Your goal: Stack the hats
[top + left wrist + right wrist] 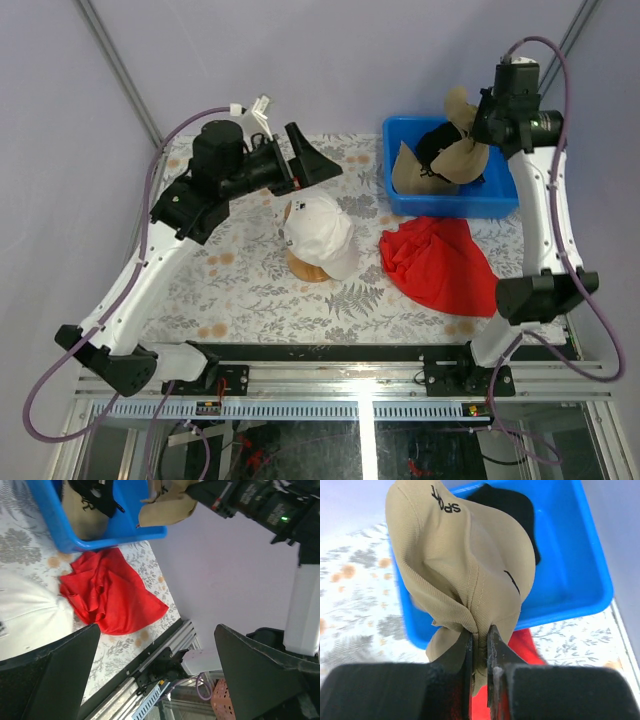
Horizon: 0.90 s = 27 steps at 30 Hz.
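My right gripper is shut on a tan cap by a fold of its fabric and holds it above the blue bin. A second tan cap and a black cap lie in the bin. A white cap sits on the wooden stand mid-table. My left gripper is open and empty, in the air behind and left of the white cap.
A crumpled red cloth lies in front of the bin, right of the stand. The table's front rail runs along the near edge. Grey walls close in at back and sides.
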Available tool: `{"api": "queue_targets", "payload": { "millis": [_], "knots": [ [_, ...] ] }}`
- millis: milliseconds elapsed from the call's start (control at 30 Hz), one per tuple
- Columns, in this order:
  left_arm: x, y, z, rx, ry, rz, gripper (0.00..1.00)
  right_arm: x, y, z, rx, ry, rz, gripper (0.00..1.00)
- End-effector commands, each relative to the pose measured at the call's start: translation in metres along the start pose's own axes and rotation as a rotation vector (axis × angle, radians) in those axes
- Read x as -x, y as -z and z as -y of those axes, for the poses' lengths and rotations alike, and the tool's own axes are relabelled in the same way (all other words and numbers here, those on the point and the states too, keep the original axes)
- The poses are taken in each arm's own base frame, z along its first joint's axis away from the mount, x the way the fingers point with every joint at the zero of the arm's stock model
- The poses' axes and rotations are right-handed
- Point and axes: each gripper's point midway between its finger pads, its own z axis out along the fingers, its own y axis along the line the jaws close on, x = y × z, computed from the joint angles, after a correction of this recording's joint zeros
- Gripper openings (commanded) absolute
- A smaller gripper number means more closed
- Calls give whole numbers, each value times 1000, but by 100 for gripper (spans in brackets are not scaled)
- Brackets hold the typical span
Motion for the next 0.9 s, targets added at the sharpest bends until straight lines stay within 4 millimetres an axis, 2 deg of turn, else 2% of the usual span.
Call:
{"api": "queue_targets", "payload": {
  "millis": [0,167,333,433,633,867],
  "knots": [
    [3,-22,29,-30,-50,63,98,12,68,-31,254,-143,58,0],
    [-13,-46,64,-91,-28,60,100,18,123,-63,503,-319,89,0],
    [-23,-60,99,-118,-14,112,100,21,165,-79,674,-511,114,0],
    [-24,-67,112,-132,13,130,100,25,181,-78,712,-544,142,0],
    [-27,-82,126,-212,206,130,100,35,206,-69,748,-563,260,0],
    [-30,-106,143,-288,345,84,100,34,224,-65,806,-583,348,0]
  ]
}}
